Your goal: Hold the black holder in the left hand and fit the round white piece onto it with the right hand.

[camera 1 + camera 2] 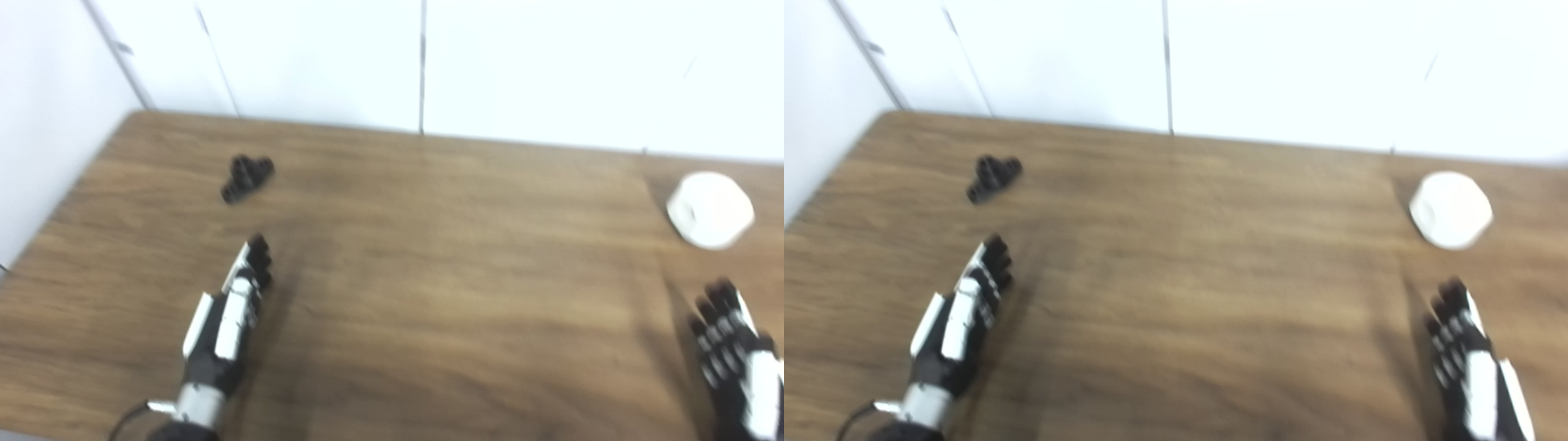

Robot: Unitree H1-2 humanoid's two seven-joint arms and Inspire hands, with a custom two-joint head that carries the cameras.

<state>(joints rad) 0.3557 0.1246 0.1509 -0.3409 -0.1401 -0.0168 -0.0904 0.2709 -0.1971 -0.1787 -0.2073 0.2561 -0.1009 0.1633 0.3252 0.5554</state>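
Table [429, 294]: broad bare wood between both hands.
Holder [246, 176]: black, near table's far left edge.
White piece [710, 209]: near table's far right.
Left hand [229, 318]: fingers straight, empty, short of holder.
Right hand [738, 361]: fingers spread, empty, short of white piece.

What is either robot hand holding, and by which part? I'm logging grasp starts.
Nothing. The left robot hand lies short of the black holder, and the right robot hand short of the round white piece.
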